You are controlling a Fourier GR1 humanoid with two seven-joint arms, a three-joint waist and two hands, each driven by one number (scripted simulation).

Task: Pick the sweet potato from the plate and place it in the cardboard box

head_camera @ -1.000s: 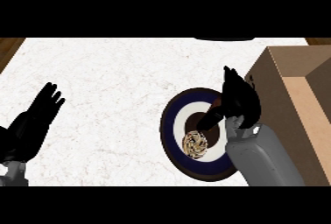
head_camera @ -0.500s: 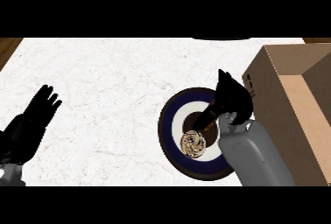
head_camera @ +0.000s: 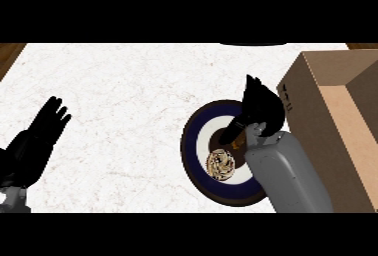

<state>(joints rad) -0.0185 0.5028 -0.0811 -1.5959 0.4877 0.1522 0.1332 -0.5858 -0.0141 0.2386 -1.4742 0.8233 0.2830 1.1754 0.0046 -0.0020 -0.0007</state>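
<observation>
Status: pick stage, not complete. The sweet potato [head_camera: 221,164] is lying on the plate [head_camera: 193,150], toward the plate's near side, and nothing is lying in the cardboard box [head_camera: 328,130] as far as I can see into it. My right hand [head_camera: 260,107] is hanging over the plate's far-right part, between the sweet potato and the box; its fingers [head_camera: 235,131] are curling downward and are not closing on the sweet potato, which is lying apart from them, nearer to me. The grasp, lift, carry and release all remain.

Clearances: the box wall is rising just beside the plate's right rim, so I judge the carry will be needing a lift over that edge. My right forearm is covering the plate's right side. Left of the plate the tabletop [head_camera: 125,90] is running well out. My left hand [head_camera: 33,145] is resting far left of the plate, fingers straight and spread.
</observation>
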